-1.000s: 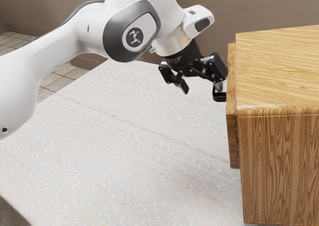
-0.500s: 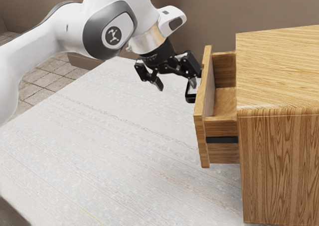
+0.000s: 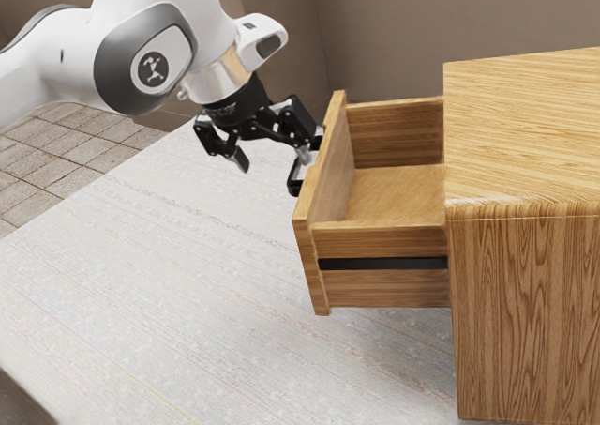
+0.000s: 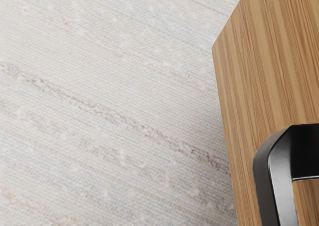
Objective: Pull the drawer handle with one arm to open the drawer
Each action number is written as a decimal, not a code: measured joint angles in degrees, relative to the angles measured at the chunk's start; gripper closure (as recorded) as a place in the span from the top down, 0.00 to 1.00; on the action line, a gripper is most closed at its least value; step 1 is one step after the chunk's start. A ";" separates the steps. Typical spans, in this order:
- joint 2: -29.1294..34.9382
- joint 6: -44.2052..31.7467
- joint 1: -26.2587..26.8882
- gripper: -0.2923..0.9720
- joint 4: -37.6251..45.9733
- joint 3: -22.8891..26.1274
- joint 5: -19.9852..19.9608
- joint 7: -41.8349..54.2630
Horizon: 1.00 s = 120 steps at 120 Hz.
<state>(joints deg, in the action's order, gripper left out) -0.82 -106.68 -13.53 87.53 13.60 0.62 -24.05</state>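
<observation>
Your gripper (image 3: 272,155) is hanging with its fingers spread apart, clamping nothing, and one finger is sitting right at the black handle (image 3: 300,175) on the drawer (image 3: 375,195) front. The drawer is standing well out of the wooden cabinet (image 3: 525,256), its bare inside showing, above the pale table (image 3: 169,284).

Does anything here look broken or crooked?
No, nothing stands out. The drawer sticks out level from the wooden cabinet, with no cracks showing, and the claw sits at its front by the black handle.
</observation>
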 joint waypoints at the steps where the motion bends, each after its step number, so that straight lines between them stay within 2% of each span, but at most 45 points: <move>1: 0.13 0.00 -0.08 0.77 0.12 -0.02 -0.01 0.00; 31: 3.83 0.05 -2.94 0.77 3.61 -0.18 -0.15 -0.09; 49: 6.31 0.16 -7.22 0.77 5.64 -0.19 -0.19 -0.08; 63: 8.38 1.48 -9.13 0.77 1.69 0.48 -0.34 -0.06; 73: 8.94 3.55 -7.18 0.77 -2.35 1.72 -0.14 0.39; 82: 8.31 5.16 -2.22 0.77 -4.92 1.78 0.18 1.60; 92: 3.91 8.82 3.65 0.77 -10.74 1.42 1.51 3.11; 120: -0.16 16.08 7.54 0.77 -12.76 6.18 3.81 6.24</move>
<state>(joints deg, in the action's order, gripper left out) -0.98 -90.60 -5.99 74.76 19.78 4.44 -17.81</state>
